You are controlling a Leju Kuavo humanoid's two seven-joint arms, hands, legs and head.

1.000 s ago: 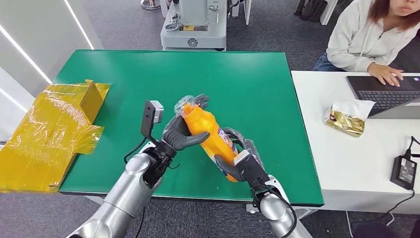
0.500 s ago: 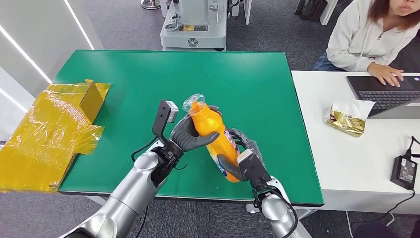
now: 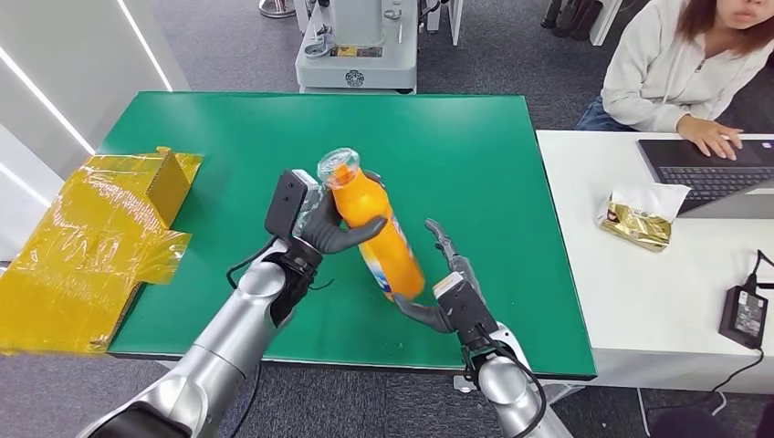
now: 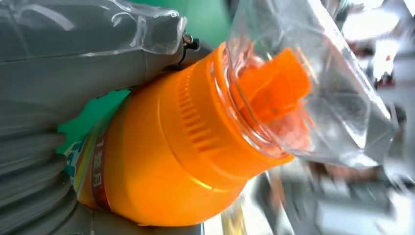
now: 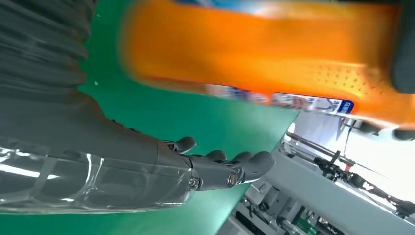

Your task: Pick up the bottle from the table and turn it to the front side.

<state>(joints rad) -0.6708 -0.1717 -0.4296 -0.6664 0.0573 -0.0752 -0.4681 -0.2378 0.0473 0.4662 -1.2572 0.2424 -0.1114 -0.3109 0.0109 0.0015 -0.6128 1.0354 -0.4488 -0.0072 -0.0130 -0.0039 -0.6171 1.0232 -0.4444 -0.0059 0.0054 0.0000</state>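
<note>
The orange plastic bottle (image 3: 372, 226) with its clear cap was held tilted above the green desk (image 3: 237, 146), cap end up and away from the robot, base down toward the desk's near edge. The left hand (image 3: 330, 228) gripped it around the upper body just below the neck, dark fingers wrapped across the front; in the left wrist view the ribbed orange shoulder and transparent cap (image 4: 313, 83) sat right against the grey thumb. The right hand (image 3: 445, 290) was open just beside the bottle's base, fingers spread and holding nothing; whether it touched the base could not be told. A cardboard box covered in yellow film (image 3: 91, 246) lay over the desk's left edge. At the neighbouring white desk (image 3: 639, 301), a person (image 3: 680, 68) in a pale hoodie worked at a dark laptop (image 3: 707, 173), a gold tissue pack (image 3: 639, 217) beside it.
</note>
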